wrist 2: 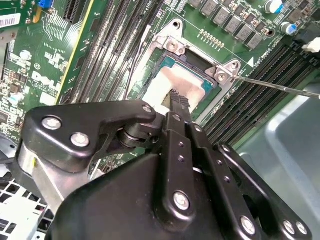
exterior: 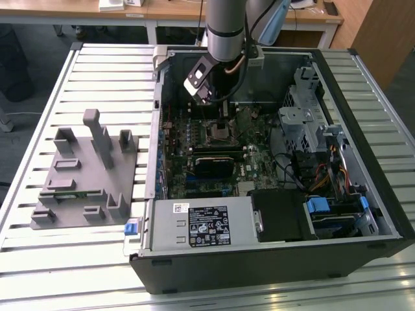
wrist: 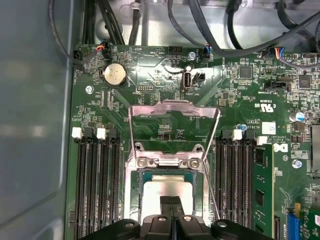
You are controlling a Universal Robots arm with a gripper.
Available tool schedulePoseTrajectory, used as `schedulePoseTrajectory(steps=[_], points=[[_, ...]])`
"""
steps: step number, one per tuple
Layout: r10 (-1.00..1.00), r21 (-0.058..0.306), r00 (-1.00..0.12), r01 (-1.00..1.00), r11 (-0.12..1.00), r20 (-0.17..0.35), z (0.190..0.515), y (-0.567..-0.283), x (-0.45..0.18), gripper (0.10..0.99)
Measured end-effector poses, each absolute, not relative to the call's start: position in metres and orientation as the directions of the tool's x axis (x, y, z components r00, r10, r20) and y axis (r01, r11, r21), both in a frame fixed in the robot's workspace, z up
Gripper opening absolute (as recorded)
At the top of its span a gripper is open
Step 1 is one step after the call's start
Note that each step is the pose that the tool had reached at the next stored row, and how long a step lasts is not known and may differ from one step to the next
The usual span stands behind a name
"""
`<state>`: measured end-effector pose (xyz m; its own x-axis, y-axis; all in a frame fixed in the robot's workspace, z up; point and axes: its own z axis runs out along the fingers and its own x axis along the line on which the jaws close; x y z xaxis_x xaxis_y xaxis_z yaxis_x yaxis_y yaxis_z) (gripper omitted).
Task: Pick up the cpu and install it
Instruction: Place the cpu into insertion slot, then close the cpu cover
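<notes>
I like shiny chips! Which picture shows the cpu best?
The first wrist view: the cpu faces the camera, lying in its socket, the end effector covering one edge. The second wrist view shows it slanted and partly hidden. In the exterior view it's too small to tell.

Pale silver cpu (wrist: pixel 167 189), green motherboard (wrist: pixel 165 125), black fingers (wrist: pixel 166 206), grey fixture (exterior: pixel 71 188)

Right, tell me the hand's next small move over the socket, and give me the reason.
Probably lift the hand straight up a little. In the first wrist view it is shut, with its tip at the cpu. The cpu seems to lie flat in the socket while the load plate stands open, so a straight rise is least likely to drag it.
</notes>
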<state>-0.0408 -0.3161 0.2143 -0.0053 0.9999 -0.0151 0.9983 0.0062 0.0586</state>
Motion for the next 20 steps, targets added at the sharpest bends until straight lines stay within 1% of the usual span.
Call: schedulePoseTrajectory(steps=[20], points=[[1.0,0.058,-0.005,0.998,0.006,-0.015,0.235,-0.316,-0.041,0.106]])
